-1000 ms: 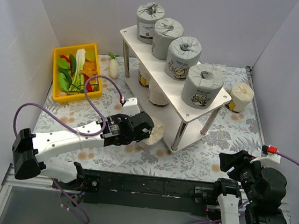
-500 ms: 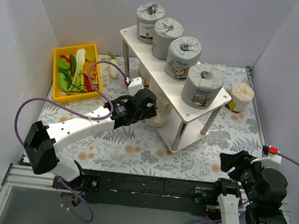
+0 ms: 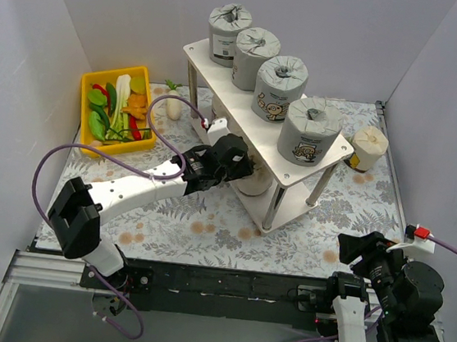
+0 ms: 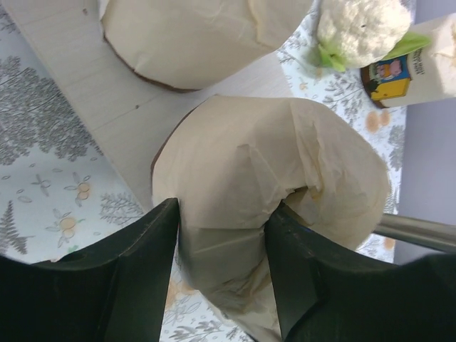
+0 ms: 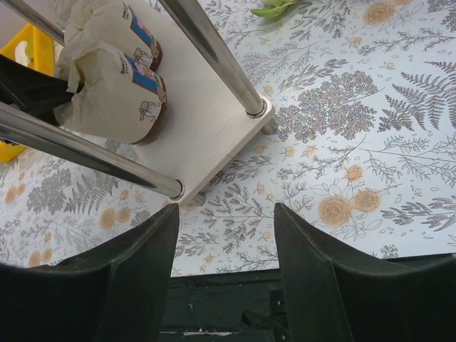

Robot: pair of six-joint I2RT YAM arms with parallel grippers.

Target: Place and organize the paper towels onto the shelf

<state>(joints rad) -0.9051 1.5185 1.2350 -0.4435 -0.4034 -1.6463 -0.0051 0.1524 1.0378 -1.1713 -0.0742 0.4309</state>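
Gripping the cream roll (image 4: 285,178) on the shelf's lower board (image 4: 92,92), your left end effector (image 4: 222,210) is clenched on it; second roll (image 4: 192,35) at 12 o'clock. Right end effector (image 5: 224,214): released, empty.

Has swung the cream-beige twist-wrapped paper towel roll (image 4: 271,178), with the black left gripper (image 4: 222,210), off the floral-print table cover (image 3: 322,223) onto the lower board of the pale-wood, silver-legged shelf (image 4: 85,85).

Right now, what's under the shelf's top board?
Cream rolls on the lower board; the left gripper grips the nearest one. The top board hides their full count.
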